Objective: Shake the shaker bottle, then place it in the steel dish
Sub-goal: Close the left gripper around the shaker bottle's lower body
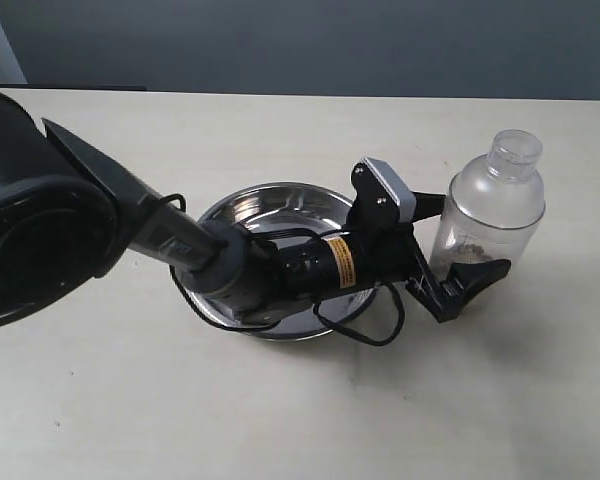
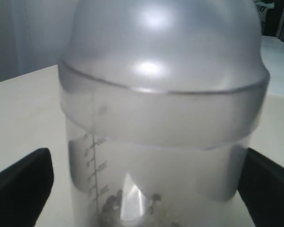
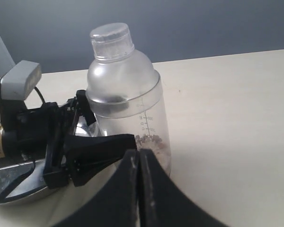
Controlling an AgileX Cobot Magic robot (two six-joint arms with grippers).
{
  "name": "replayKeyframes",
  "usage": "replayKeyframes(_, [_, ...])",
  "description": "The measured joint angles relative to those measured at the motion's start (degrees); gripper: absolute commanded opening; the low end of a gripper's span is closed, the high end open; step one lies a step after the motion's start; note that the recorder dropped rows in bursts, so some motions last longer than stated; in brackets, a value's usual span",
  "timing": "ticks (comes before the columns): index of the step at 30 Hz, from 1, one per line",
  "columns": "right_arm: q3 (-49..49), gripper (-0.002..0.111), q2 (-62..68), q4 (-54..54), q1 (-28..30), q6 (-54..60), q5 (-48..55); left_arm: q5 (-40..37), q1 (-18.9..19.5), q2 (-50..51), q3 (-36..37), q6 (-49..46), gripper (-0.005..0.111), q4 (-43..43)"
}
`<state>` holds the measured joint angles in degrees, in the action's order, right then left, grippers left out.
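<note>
Pressed together and empty, the right tool (image 3: 138, 189) sits closest. Beyond it the left tool (image 2: 144, 184) straddles the shaker bottle (image 1: 495, 205), jaws spread, a gap showing on 1 side. It stands upright on the counter (image 1: 280, 420), just beside the steel dish (image 1: 270, 200).

Lab-style test bench: bare beige tabletop (image 1: 280, 410), plain grey wall (image 1: 330, 40).

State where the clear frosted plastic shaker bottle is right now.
In the exterior view the clear frosted plastic shaker bottle stands upright at right, just outside the round shiny steel dish, with the left tool open around its base.
</note>
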<state>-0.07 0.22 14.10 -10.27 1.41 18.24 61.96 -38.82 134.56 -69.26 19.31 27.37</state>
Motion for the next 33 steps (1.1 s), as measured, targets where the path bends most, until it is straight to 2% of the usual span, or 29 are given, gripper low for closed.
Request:
replayKeyframes(12, [0.0,-0.001,0.0,0.0,0.0,-0.1,0.0,-5.8,0.0,0.0,-3.84,1.95,0.097,1.17])
replayKeyframes(24, [0.0,-0.001,0.0,0.0,0.0,0.04,0.0,-6.16,-0.11,2.92,-8.05,2.59,0.097,1.51])
replayKeyframes(33, [0.0,-0.001,0.0,0.0,0.0,0.04,0.0,-6.04,-1.8,5.56,-10.28,0.42,0.096,0.86])
